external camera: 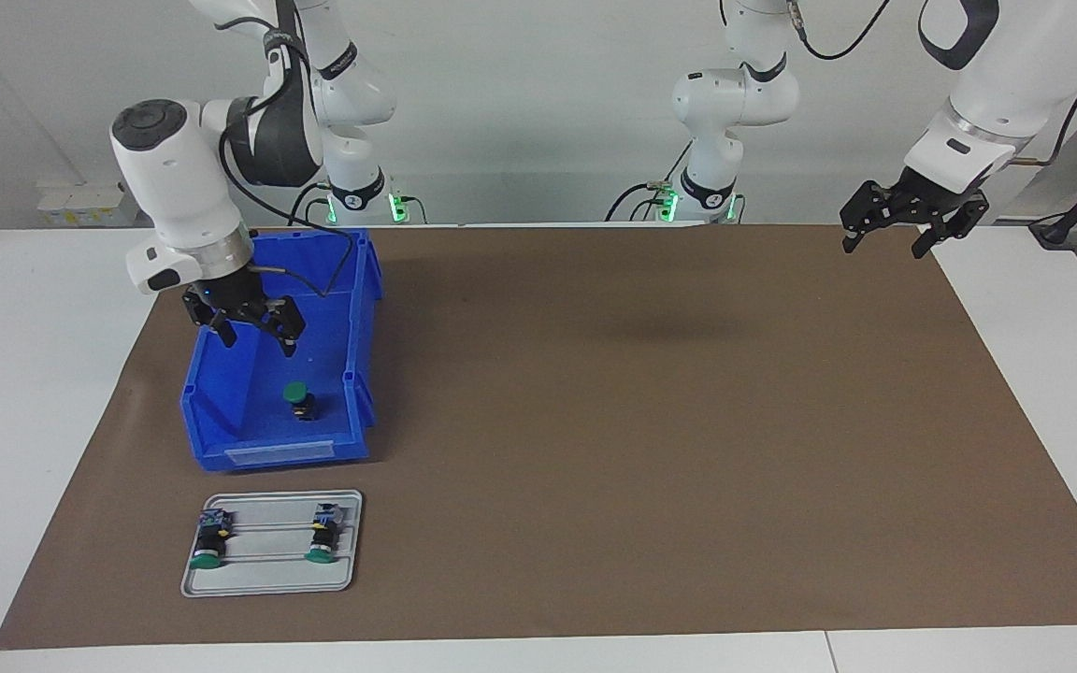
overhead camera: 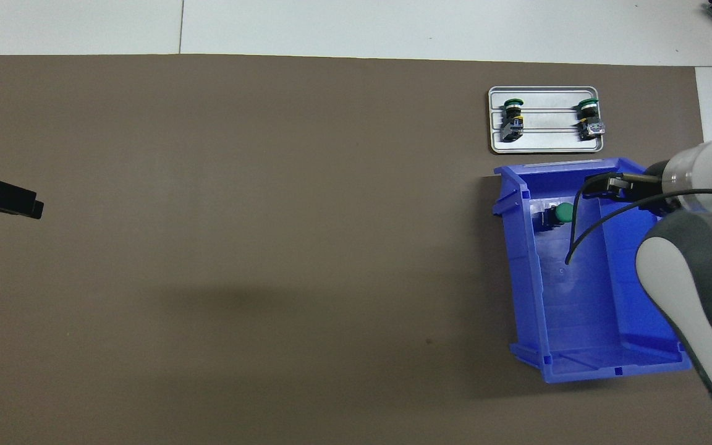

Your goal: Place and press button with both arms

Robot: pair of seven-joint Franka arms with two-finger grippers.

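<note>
The button (external camera: pixel 298 400) stands inside a blue bin (external camera: pixel 361 308), green cap up on a black body. From overhead the button (overhead camera: pixel 560 214) shows by the bin's wall (overhead camera: pixel 523 278). My right gripper (external camera: pixel 256 343) hangs open over the bin's inside, above the button and apart from it, with nothing between its fingers. In the overhead view the right gripper (overhead camera: pixel 597 185) shows only partly under the arm. My left gripper (external camera: pixel 884 247) waits open and empty, raised over the left side of the brown mat at the left arm's end, and shows at the edge of the overhead view (overhead camera: pixel 4 198).
A grey tray (external camera: pixel 267 572) lies farther from the robots than the bin. It holds two green-capped switches lying on their sides (external camera: pixel 211 540) (external camera: pixel 322 533). In the overhead view the tray (overhead camera: pixel 547 141) sits just above the bin. A brown mat (external camera: pixel 641 421) covers the table.
</note>
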